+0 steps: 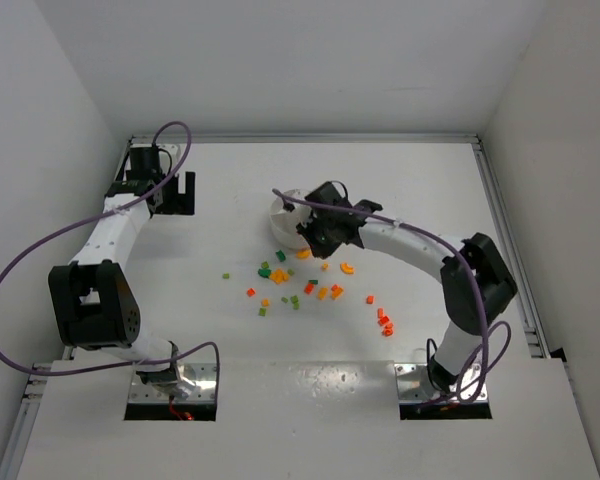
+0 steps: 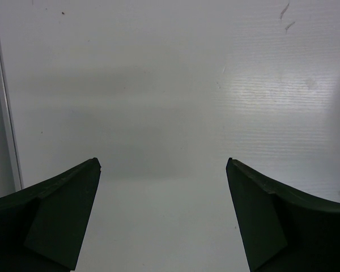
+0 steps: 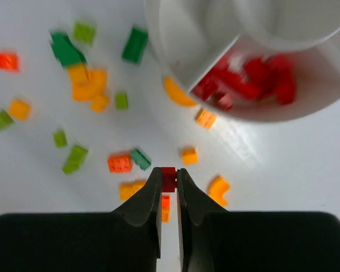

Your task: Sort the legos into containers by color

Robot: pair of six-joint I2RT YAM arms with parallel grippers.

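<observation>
Many red, orange and green legos (image 1: pixel 280 275) lie scattered near the white dish (image 1: pixel 280 213), right gripper (image 1: pixel 315 238) at its near rim; left gripper (image 2: pixel 163 164) spread over the table (image 2: pixel 158 85); right fingers (image 3: pixel 144 199) pinch a red brick (image 3: pixel 168 178) beside the dish's red-filled wedge (image 3: pixel 249 79).

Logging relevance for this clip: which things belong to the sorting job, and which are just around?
Job: right gripper, shut on a red brick; white dish; sorted red bricks in one wedge; loose bricks.
Not job: left gripper, open, holding nothing; purple cable; base plates.
</observation>
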